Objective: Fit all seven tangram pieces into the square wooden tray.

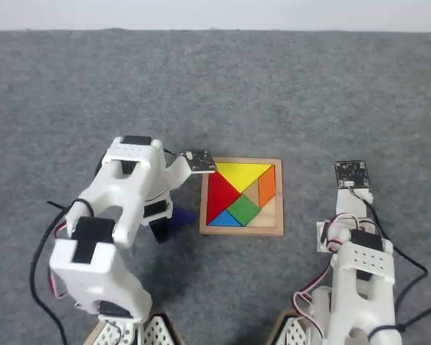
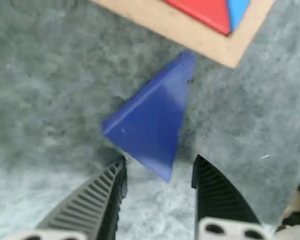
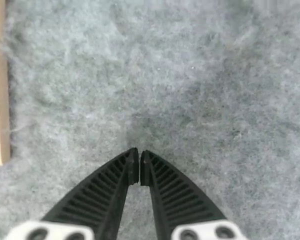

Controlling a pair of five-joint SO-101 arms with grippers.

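- While the left gripper point(image 2: 160, 167) hangs with its jaws spread wide and nothing between them, the dark blue triangle point(image 2: 152, 122) lies flat just ahead of its ribbed black fingers point(image 2: 107, 195), one corner pointing into the gap.
- Right gripper point(image 3: 140, 165): jaws pressed together, empty, over bare carpet point(image 3: 215, 75) beside the tray's edge.
- Dark blue triangle: on the carpet just outside the square wooden tray point(image 2: 200, 42), its far tip at or almost at the rim; contact cannot be told.
- Tray contents: yellow triangle point(image 1: 241, 175), red triangle point(image 1: 219, 195), green square point(image 1: 243, 208), orange parallelogram point(image 1: 266, 185) and a small light blue triangle point(image 1: 225, 220), all seated flush; a pale wedge among them may be an unpainted piece.
- Progress, as judged: nearly complete. One bare corner of the tray is unfilled, and the dark blue triangle looks to be the piece for it.
- Materials: smooth painted wooden pieces with crisp edges; a pale plain-wood frame; grey, fuzzy, felt-like carpet.
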